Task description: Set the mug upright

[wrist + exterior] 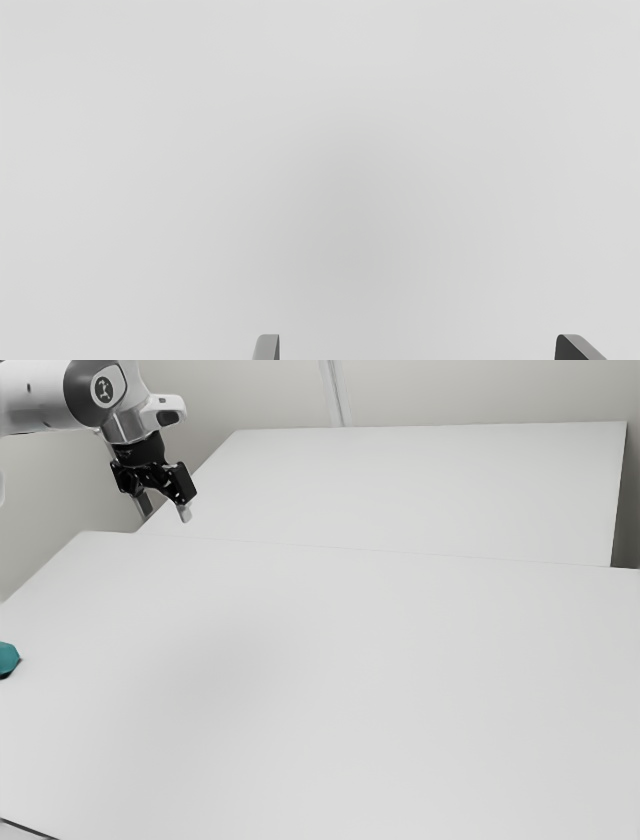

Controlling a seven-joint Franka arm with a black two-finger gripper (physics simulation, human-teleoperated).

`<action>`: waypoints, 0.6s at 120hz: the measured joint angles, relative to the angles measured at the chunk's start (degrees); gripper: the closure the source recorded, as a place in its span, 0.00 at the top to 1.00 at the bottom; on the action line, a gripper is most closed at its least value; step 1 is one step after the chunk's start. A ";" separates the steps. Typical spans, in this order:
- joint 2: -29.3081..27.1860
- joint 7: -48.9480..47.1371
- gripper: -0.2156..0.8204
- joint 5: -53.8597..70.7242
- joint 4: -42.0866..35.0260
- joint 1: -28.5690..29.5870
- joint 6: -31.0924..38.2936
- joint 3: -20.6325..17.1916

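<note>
My gripper [184, 513] hangs above the white table near its far edge, at the upper left of the exterior view. In the wrist view the gripper [417, 345] is open, its two fingertips wide apart with nothing between them and bare white surface beyond. A teal object [8, 658], cut off by the exterior view's left edge, rests on the table well away from the gripper; whether it is the mug, and how it lies, I cannot tell.
The white tabletop [350, 680] spreads below the arm. Behind it is another white surface [420, 490], with pale walls around. A dark thin line [28, 829] crosses the exterior view's lower left corner.
</note>
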 joint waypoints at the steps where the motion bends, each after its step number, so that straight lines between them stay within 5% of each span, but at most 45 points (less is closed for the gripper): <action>1: 0.00 -0.01 0.79 -0.01 0.00 0.00 0.01 -0.01; 52: -1.25 -0.28 0.79 -0.16 -1.04 0.72 0.07 0.66; 72: -1.34 2.87 0.79 -8.32 -0.38 9.14 -1.55 3.23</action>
